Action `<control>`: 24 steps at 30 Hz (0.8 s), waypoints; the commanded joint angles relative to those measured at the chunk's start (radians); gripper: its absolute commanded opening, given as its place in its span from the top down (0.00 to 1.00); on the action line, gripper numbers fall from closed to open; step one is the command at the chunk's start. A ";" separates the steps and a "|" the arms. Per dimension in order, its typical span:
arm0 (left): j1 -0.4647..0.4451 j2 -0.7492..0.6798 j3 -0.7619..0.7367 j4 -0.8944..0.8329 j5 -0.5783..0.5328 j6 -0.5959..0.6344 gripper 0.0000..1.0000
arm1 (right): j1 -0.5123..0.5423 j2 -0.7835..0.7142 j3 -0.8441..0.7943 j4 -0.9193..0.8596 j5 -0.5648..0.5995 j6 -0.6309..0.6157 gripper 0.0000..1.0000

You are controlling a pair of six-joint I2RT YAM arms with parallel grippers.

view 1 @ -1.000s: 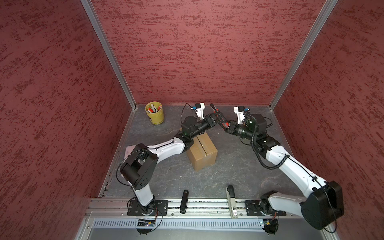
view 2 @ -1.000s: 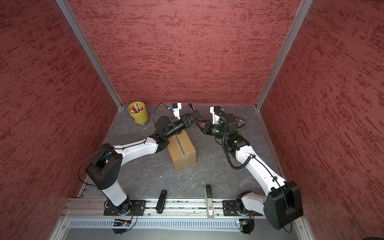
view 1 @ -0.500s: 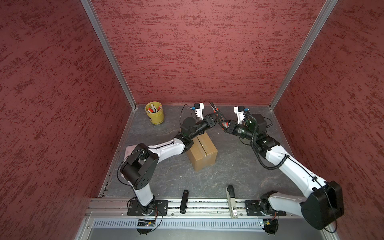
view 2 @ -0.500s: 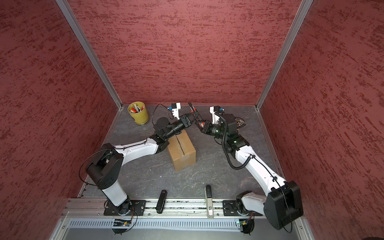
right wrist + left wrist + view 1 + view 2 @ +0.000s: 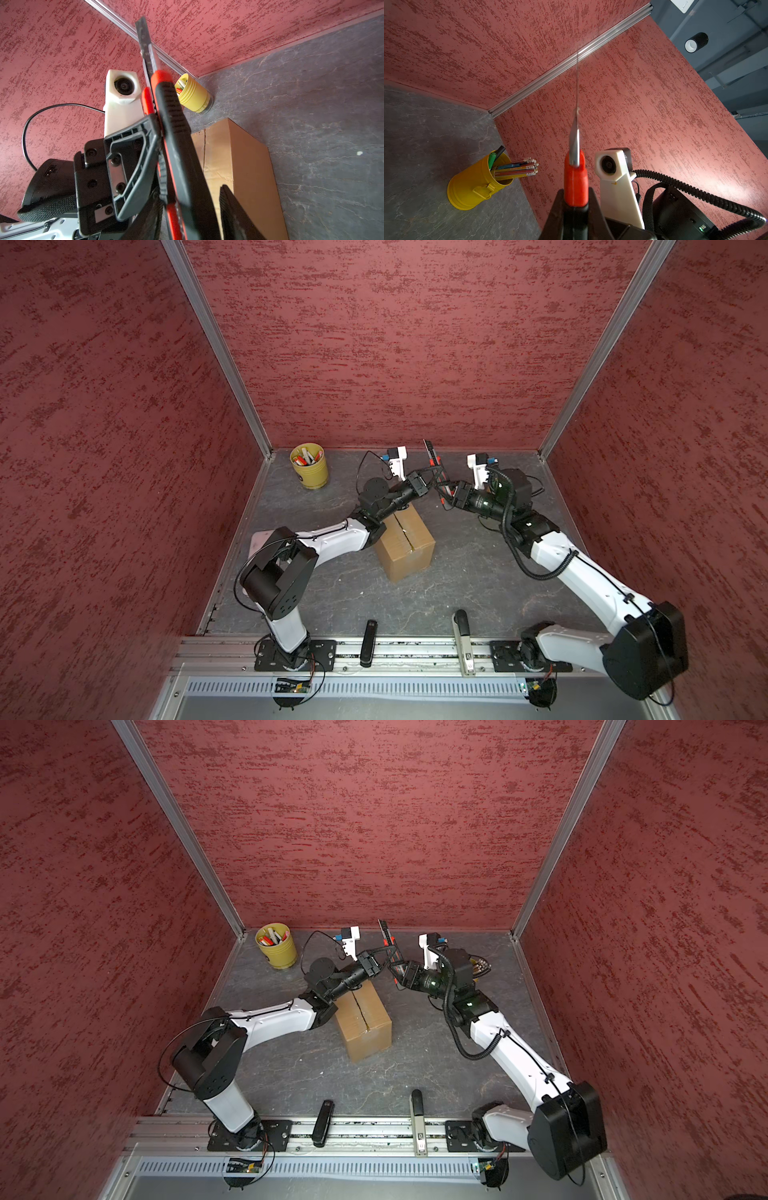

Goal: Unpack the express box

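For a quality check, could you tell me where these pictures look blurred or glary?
Right wrist view: the utility knife blurs near the lens, the express box is crisp. Left wrist view: its blade looks faint. Top views: evenly lit.

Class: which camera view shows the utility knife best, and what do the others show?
The right wrist view: the utility knife fills it side-on, showing its ribbed black grip, red trim and extended blade. The left wrist view shows it edge-on, only a red nose and thin blade. In both top views it is small and far off.
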 commanded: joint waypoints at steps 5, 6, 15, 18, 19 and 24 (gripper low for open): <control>0.020 0.007 -0.025 -0.023 -0.004 0.062 1.00 | 0.000 -0.051 0.039 -0.015 0.059 -0.018 0.49; 0.024 0.006 -0.025 -0.026 -0.004 0.061 1.00 | 0.000 -0.056 0.043 -0.038 0.067 -0.034 0.49; 0.066 -0.036 -0.013 -0.207 0.013 0.061 1.00 | 0.069 -0.030 0.253 -0.487 0.290 -0.319 0.48; 0.071 -0.056 0.005 -0.320 0.017 0.076 1.00 | 0.106 0.015 0.350 -0.607 0.386 -0.397 0.46; 0.071 -0.060 0.015 -0.356 0.020 0.082 1.00 | 0.116 0.030 0.372 -0.630 0.403 -0.414 0.45; 0.072 -0.063 0.030 -0.420 0.057 0.079 1.00 | 0.169 0.117 0.482 -0.727 0.471 -0.485 0.41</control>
